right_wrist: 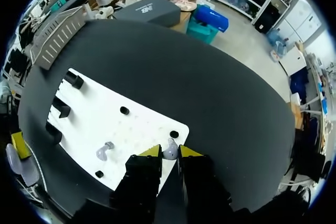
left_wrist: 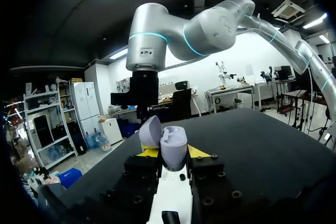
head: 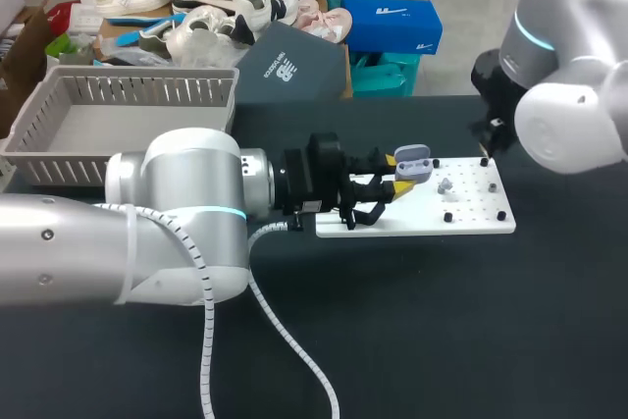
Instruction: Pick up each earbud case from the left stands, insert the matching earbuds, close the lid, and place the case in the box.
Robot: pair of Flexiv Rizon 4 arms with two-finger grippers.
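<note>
Over the pegboard (head: 481, 215), left gripper (left_wrist: 173, 153) clamps the open earbud case (left_wrist: 174, 142).
Right gripper (right_wrist: 170, 153) pinches an earbud (right_wrist: 170, 147) at the pegboard's corner; likely light and slick, best held by its bulb.

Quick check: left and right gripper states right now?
Left gripper: closed on the open lavender plastic earbud case.
Right gripper: closed on a small lavender earbud.

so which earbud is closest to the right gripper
The earbud at the white board's edge, directly at the right gripper; the other earbud lies farther in on the board.
</note>
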